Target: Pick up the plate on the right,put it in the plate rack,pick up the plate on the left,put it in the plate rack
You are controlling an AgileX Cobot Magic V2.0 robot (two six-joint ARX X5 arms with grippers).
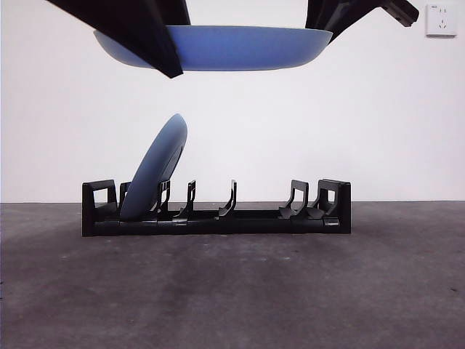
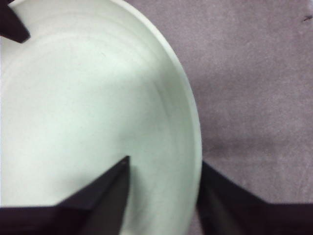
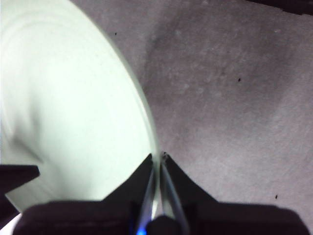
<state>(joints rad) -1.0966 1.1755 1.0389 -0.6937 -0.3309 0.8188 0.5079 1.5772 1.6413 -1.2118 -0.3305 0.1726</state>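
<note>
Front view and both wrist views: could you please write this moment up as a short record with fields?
held plate: level in the air, above the plate rack
racked plate: standing tilted between prongs near one end of the plate rack
right gripper: shut on the held plate's rim
left gripper: at the held plate's rim, grip unclear
task stage: one plate racked, the other not yet lowered in

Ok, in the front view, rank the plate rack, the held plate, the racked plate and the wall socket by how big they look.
1. Plate rack, widest.
2. Held plate, a little narrower, gripped at the rim by the right gripper, with the left gripper open at the rim.
3. Racked plate, seen nearly edge-on, so it looks smaller.
4. Wall socket, smallest, also farthest.
</note>
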